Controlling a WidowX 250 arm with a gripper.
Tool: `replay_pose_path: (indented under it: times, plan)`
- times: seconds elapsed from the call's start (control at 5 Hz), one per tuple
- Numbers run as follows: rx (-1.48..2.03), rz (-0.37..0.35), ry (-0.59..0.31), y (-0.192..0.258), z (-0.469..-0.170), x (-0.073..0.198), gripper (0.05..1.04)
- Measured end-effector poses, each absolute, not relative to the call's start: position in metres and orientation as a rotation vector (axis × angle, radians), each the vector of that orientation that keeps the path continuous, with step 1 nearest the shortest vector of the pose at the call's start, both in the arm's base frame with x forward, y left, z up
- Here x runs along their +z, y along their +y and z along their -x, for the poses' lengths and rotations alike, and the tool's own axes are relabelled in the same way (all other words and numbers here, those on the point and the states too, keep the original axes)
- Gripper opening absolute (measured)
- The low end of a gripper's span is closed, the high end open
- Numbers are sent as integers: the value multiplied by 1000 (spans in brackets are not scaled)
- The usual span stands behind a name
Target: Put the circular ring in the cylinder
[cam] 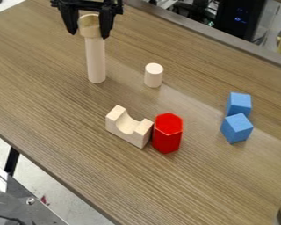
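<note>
At the upper left, the black gripper [88, 24] points down with a finger on each side of the wooden ring [90, 31], shut on it. A tall, pale cylinder [96, 61] stands upright on the table. The ring's lower edge meets the cylinder's top end in the view and hides it, so I cannot tell whether the ring is around the top or just above it.
A short pale cylinder [153, 75] stands right of the tall one. Nearer the front are a notched wooden block [128, 127] and a red hexagonal block [167, 134], with blue cubes [236, 128] on the right. The wooden table [60, 127] has a grey back edge.
</note>
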State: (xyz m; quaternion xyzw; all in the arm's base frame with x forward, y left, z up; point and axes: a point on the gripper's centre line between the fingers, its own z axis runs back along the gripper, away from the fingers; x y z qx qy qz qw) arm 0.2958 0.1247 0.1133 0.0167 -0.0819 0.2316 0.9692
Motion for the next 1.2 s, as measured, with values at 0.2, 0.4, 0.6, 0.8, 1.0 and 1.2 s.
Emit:
replay_pose_path:
  times: [0.2, 0.4, 0.6, 0.8, 1.0, 1.2]
  plan:
    - [470, -39, -169, 125, -297, 113, 770]
    - [463, -40, -171, 124, -298, 112, 770]
    - [458, -35, -178, 121, -301, 112, 770]
    - [443, -26, -159, 115, -301, 106, 770]
    - [435, -21, -138, 111, -300, 102, 814]
    - [444, -27, -110, 111, -296, 102, 1007]
